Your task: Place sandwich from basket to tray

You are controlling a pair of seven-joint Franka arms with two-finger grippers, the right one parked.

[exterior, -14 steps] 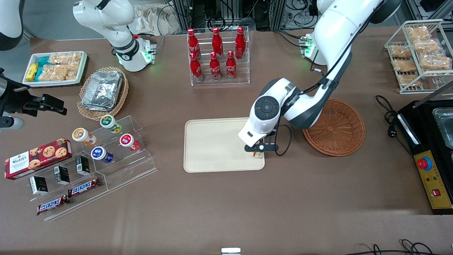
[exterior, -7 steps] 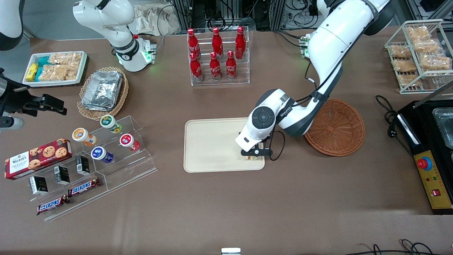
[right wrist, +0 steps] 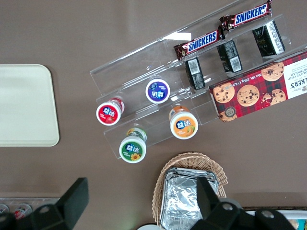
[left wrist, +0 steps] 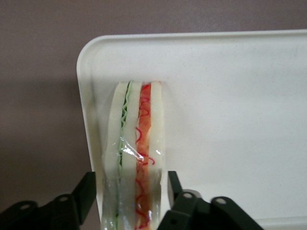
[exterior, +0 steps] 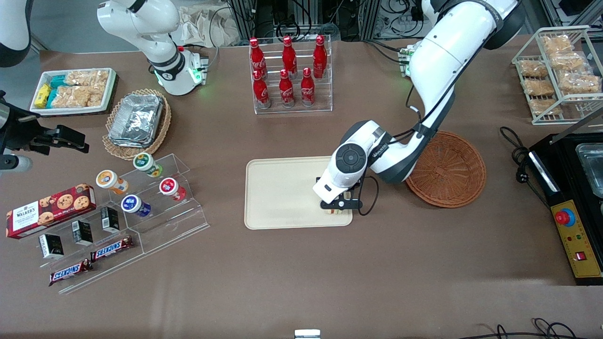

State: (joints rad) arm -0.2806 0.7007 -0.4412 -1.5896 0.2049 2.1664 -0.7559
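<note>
The left wrist view shows the sandwich (left wrist: 135, 158) loose between the two fingers (left wrist: 178, 191) of the gripper (left wrist: 132, 199), its cut edge with green and red filling turned toward the camera. The sandwich is wrapped in clear film and lies on a corner of the tray (left wrist: 230, 120), just beside the rim. In the front view the gripper (exterior: 340, 205) is seen low over the tray (exterior: 278, 193), at the corner nearest the camera on the side of the basket (exterior: 445, 169). Nothing is seen in the basket.
</note>
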